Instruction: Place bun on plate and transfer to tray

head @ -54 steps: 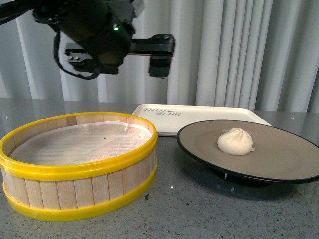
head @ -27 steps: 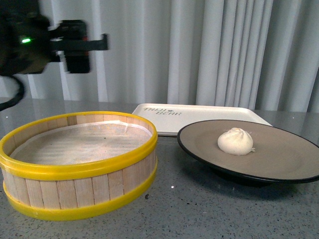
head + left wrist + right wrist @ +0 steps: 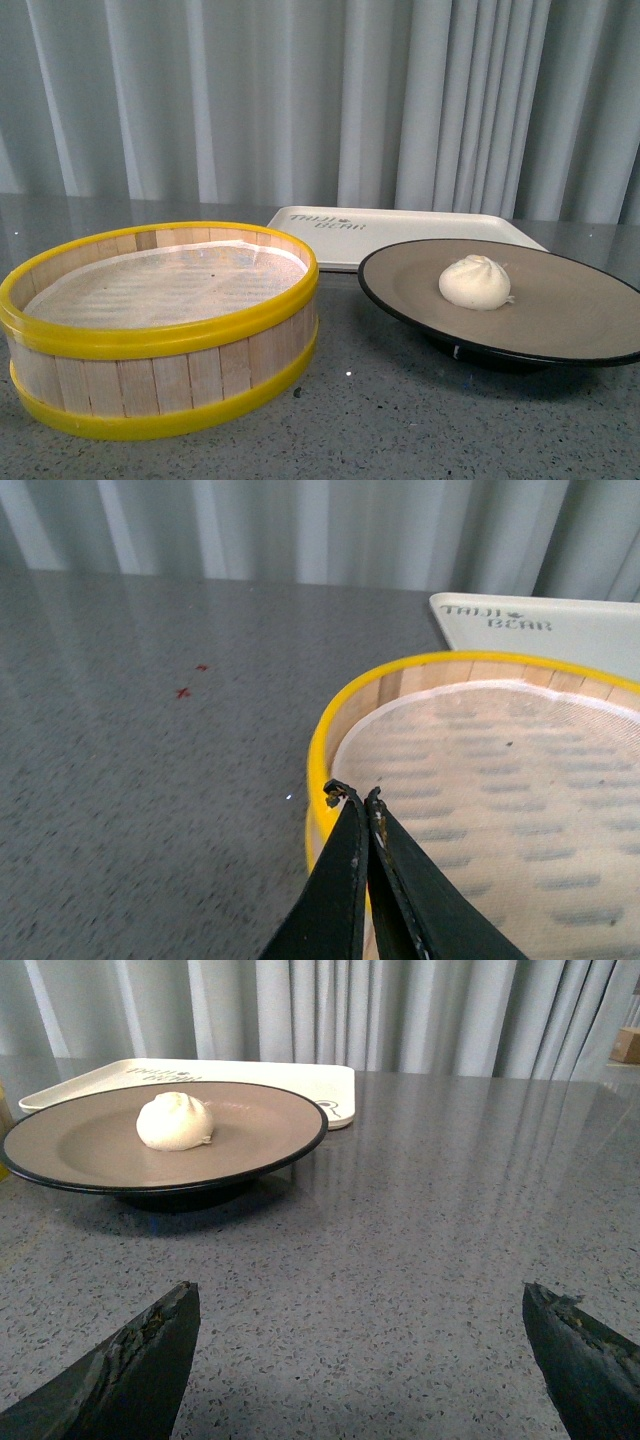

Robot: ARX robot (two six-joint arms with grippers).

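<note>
The cream-white bun sits on the tan plate with the black rim, right of centre in the front view. The cream tray with dark lettering lies flat behind the plate. Neither gripper shows in the front view. In the right wrist view the bun rests on the plate, with the tray behind it; my right gripper is open and empty, low over the table, well short of the plate. My left gripper is shut and empty above the steamer basket's rim.
A round wooden steamer basket with yellow rims stands left of the plate, lined with white paper and empty; it also shows in the left wrist view. Grey speckled table all round. Curtains hang behind.
The left arm, high above the basket one second ago, swung left and has left the front view. Bun, plate, tray and basket have not moved.
</note>
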